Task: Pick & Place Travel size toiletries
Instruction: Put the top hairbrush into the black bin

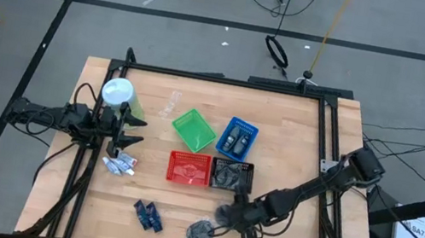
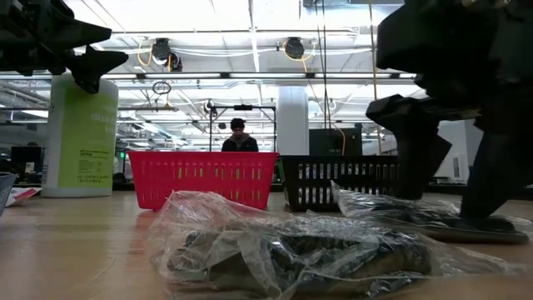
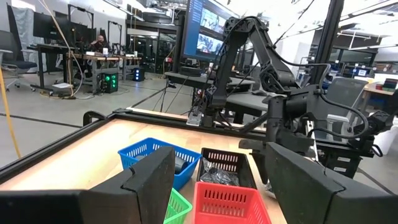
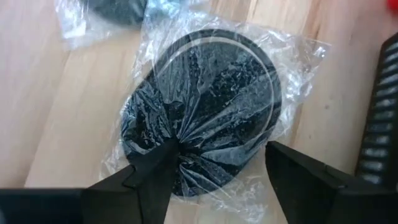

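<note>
Crinkled clear wrap covers a grey round packet (image 2: 291, 250) lying nearest on the table (image 1: 297, 133), by its front edge. Just behind it, the right gripper (image 4: 208, 165) stands spread wide over a second round packet (image 4: 208, 109), one fingertip (image 4: 165, 158) touching its wrap. Beyond sit the red basket (image 2: 204, 177) and black basket (image 2: 337, 179). Farther left, the left gripper (image 3: 217, 180) hovers open beside the green container (image 2: 81, 137).
</note>
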